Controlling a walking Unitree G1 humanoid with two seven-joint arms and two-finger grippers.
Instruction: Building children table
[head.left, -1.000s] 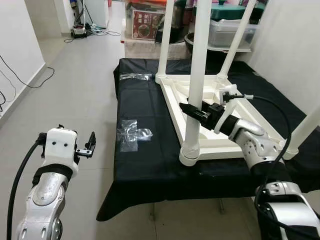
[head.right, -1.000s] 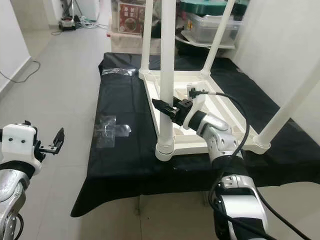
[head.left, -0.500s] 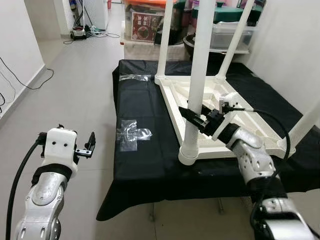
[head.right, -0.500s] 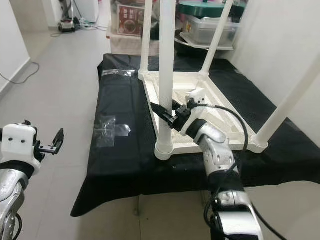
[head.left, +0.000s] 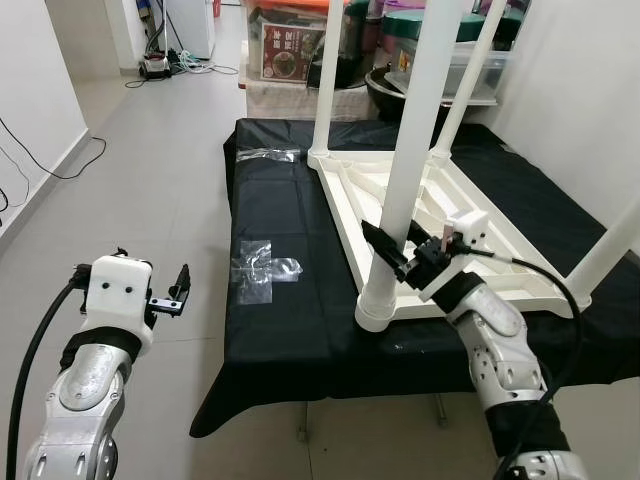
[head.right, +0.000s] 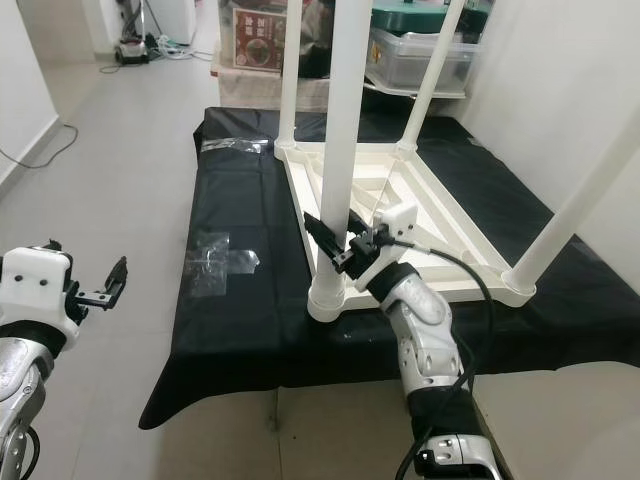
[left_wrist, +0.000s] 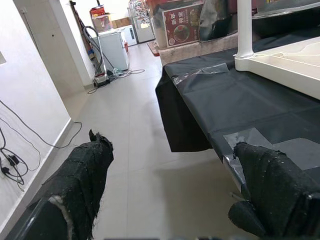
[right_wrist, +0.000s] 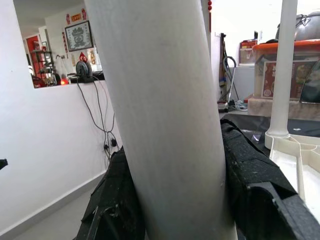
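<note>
A white children's table (head.left: 470, 215) lies upside down on a black-covered surface (head.left: 280, 320), its legs pointing up. My right gripper (head.left: 385, 250) is shut on the near-left leg (head.left: 410, 170), a little above its socket. In the right wrist view the leg (right_wrist: 165, 100) stands between both black fingers (right_wrist: 250, 175). That leg leans with its top to the right. My left gripper (head.left: 181, 290) hangs open over the floor, left of the surface. Nothing is between its fingers (left_wrist: 87, 165).
Strips of clear tape lie flat on the black cloth; more tape (head.left: 270, 153) is at its far-left corner. Boxes (head.left: 295, 45) and a plastic bin (head.left: 460, 65) stand behind. A white wall is on the right, and cables (head.left: 40, 150) lie on the open floor to the left.
My right forearm has moved a little nearer the front edge, still gripping the leg. The leg's top now leans further right. The left arm has not moved.
</note>
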